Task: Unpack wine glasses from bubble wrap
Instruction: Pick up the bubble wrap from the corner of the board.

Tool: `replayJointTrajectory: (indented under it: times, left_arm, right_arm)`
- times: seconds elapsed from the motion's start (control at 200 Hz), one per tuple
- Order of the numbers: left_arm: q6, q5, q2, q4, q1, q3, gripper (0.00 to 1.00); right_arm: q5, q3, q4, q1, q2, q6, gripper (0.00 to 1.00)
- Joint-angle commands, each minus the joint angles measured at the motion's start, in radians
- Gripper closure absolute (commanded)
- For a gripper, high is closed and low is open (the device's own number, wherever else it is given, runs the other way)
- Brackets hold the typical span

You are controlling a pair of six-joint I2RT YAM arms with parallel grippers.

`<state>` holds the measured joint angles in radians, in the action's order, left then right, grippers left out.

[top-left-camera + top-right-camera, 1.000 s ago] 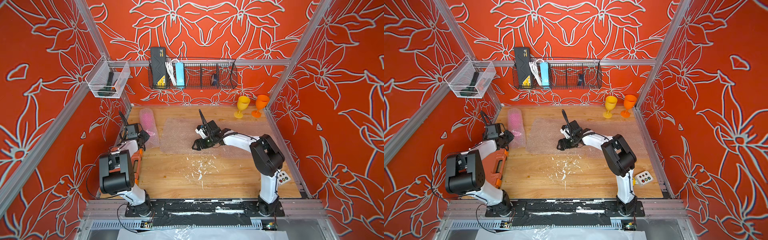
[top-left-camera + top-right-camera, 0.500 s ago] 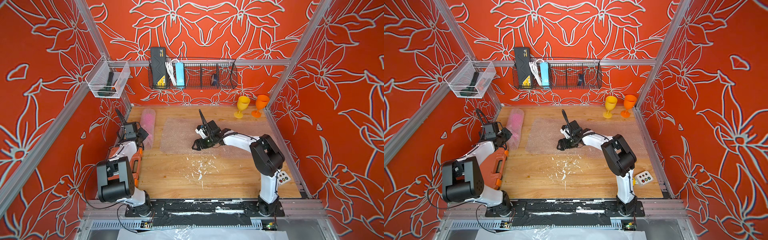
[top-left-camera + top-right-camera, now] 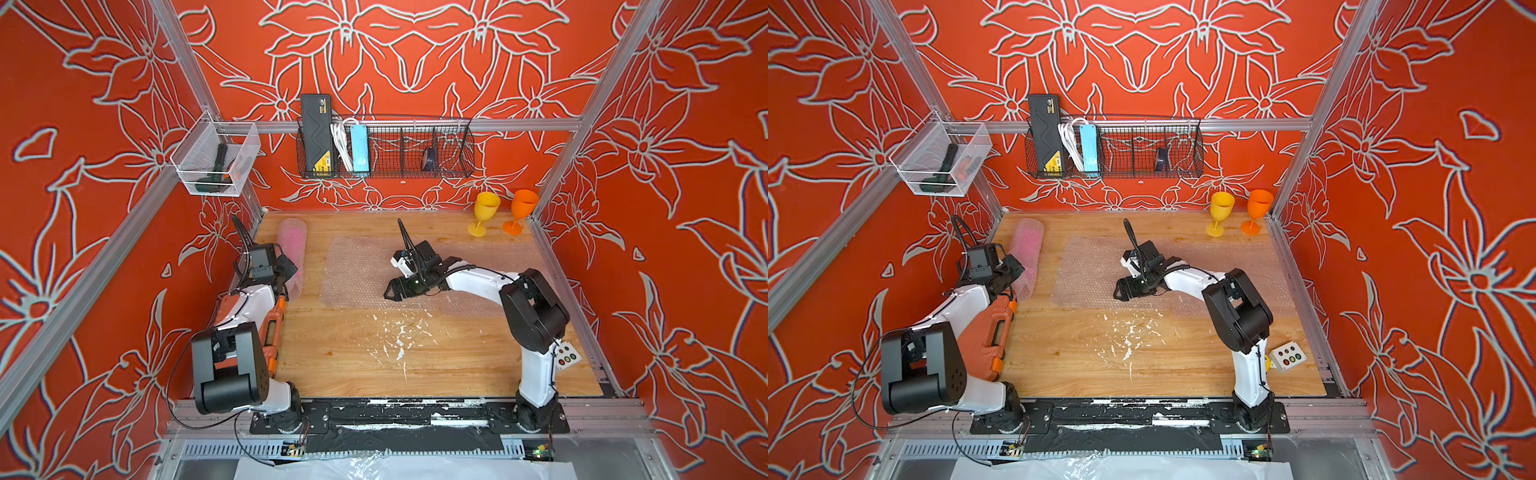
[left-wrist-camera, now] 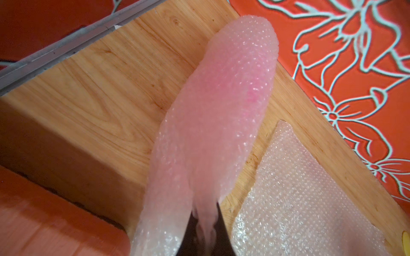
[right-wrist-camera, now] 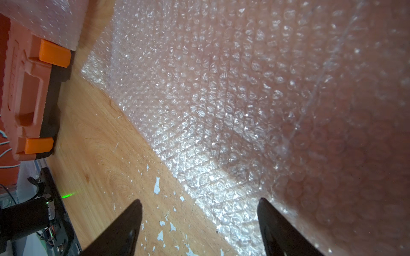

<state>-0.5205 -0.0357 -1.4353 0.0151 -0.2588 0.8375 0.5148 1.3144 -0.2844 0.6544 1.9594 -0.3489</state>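
Observation:
A bubble wrap roll (image 3: pixel 292 243) with a pink wine glass blurred inside lies at the back left of the table, seen close in the left wrist view (image 4: pixel 217 106). My left gripper (image 4: pixel 205 213) is shut on the roll's flattened near end, beside the left wall in both top views (image 3: pixel 288 269) (image 3: pixel 1014 270). Two flat bubble wrap sheets (image 3: pixel 357 266) (image 3: pixel 498 257) overlap across the middle. My right gripper (image 5: pixel 199 200) hangs open over the near edge of the sheets (image 3: pixel 390 292), holding nothing. Yellow (image 3: pixel 483 212) and orange (image 3: pixel 520 210) wine glasses stand upright, bare, at the back right.
An orange tool case (image 3: pixel 272 328) lies along the left edge under my left arm. A small button box (image 3: pixel 567 358) sits at the front right. White paint flecks (image 3: pixel 399 338) mark the wood. A wire basket (image 3: pixel 449 145) and a clear bin (image 3: pixel 195 166) hang on the walls.
My left gripper has closed on the end of the pink roll and drawn toward the left wall, swinging the roll's near end that way. The right arm has not moved.

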Motion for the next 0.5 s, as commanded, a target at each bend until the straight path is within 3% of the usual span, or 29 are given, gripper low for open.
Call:
replayJointTrajectory:
  times: [0.0, 0.315, 0.495]
  left_arm:
    - [0.023, -0.003, 0.051, -0.005, 0.029, -0.006, 1.0]
    - [0.015, 0.029, 0.23, 0.088, 0.05, 0.006, 1.0]
    - [0.017, -0.061, 0.32, 0.115, 0.06, 0.008, 1.0]
  right_arm:
    - [0.005, 0.014, -0.009, 0.0, 0.01, 0.011, 0.18]
    - [0.008, 0.014, -0.017, 0.0, -0.003, 0.012, 0.18]
    - [-0.014, 0.017, -0.032, 0.0, -0.011, 0.017, 0.18]
